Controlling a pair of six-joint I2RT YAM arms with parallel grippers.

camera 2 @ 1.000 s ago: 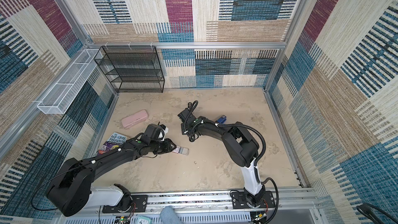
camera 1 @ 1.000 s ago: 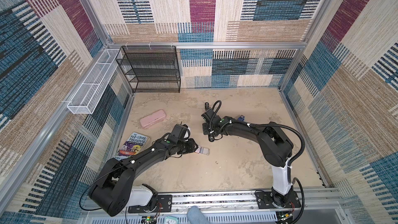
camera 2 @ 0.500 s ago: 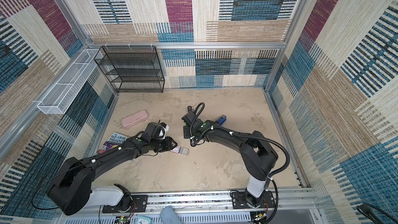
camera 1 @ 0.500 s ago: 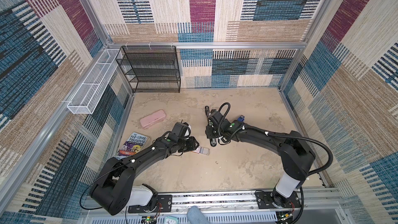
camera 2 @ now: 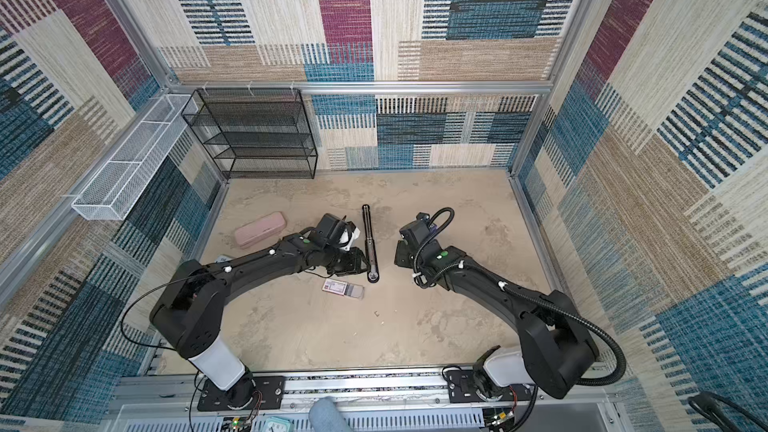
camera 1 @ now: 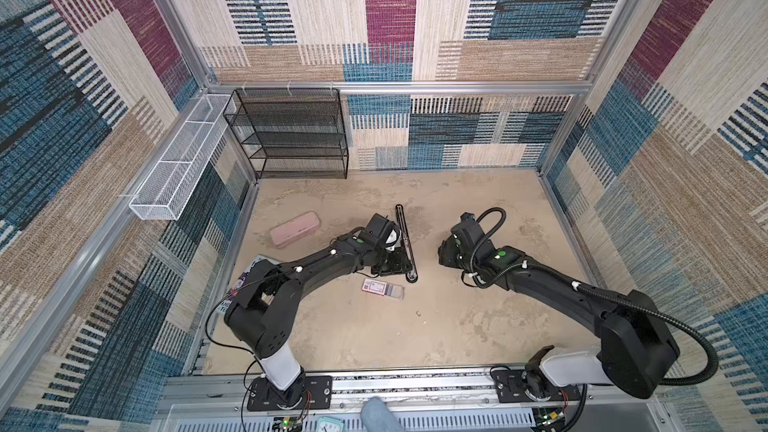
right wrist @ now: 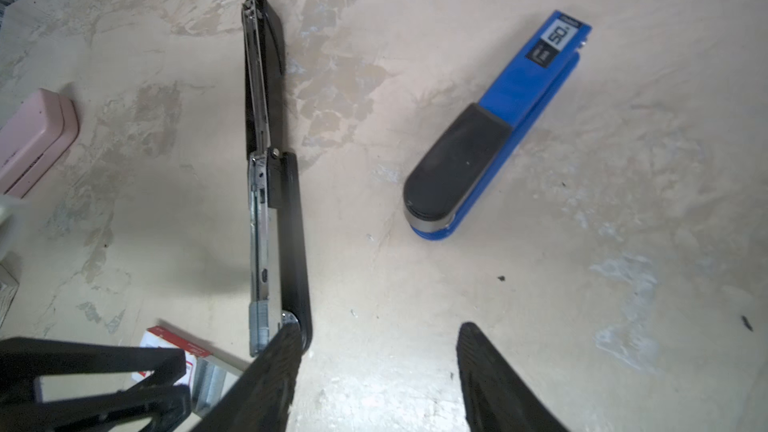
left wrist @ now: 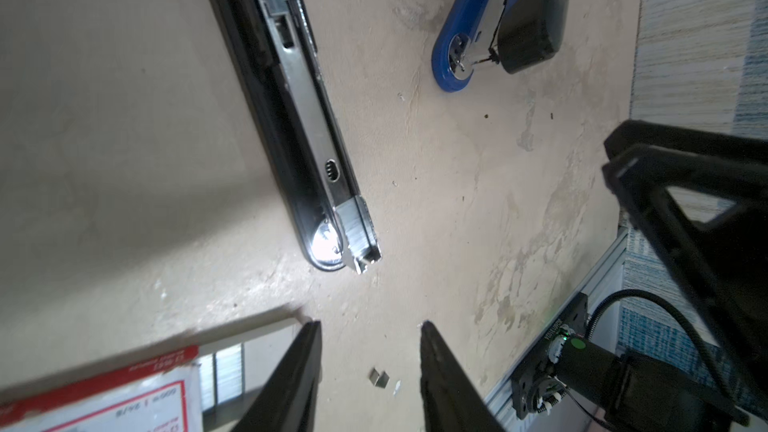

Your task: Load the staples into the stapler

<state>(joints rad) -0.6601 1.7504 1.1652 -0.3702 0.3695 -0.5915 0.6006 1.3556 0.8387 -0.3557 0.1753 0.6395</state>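
Currently, tool (left): the left gripper [left wrist: 369, 334] has its jaws spread with nothing between them. In both top views it hangs at 9 o'clock of the stapler's near end.
Tool (right): the right gripper [right wrist: 378, 338] has its jaws spread wider and is also empty, at 3 o'clock of that same end. One finger overlaps the stapler's tip in the right wrist view, and contact cannot be told.
Work piece: the black stapler [camera 1: 404, 238] lies unfolded flat on the table [camera 1: 457, 326], running 12 to 6 o'clock, with its metal channel [left wrist: 303, 89] exposed.
Channel contents: a short silvery block [left wrist: 353, 222] sits at the front end; whether it is a staple strip or the pusher cannot be told.
Supply: the staples [left wrist: 226, 371] lie in the slid-out tray of the staple box [camera 1: 374, 285], at 7 o'clock of the stapler's near end and apart from it.
Strays: a loose staple [left wrist: 379, 379] lies on the table beside the box.
Bystanders: a blue stapler [right wrist: 490, 139], closed, and a pink case [camera 1: 295, 228] at 9 o'clock.
Step in hand: judged to be the loading step, with the stapler open and no strip carried.
Next move: if the block is the pusher, pinch one strip from the tray and seat it legs-down in the channel. If it is staples, fold the top arm shut.
Legible writing: "50" on the blue stapler's label. The box print is not safely read, and no brand is legible.
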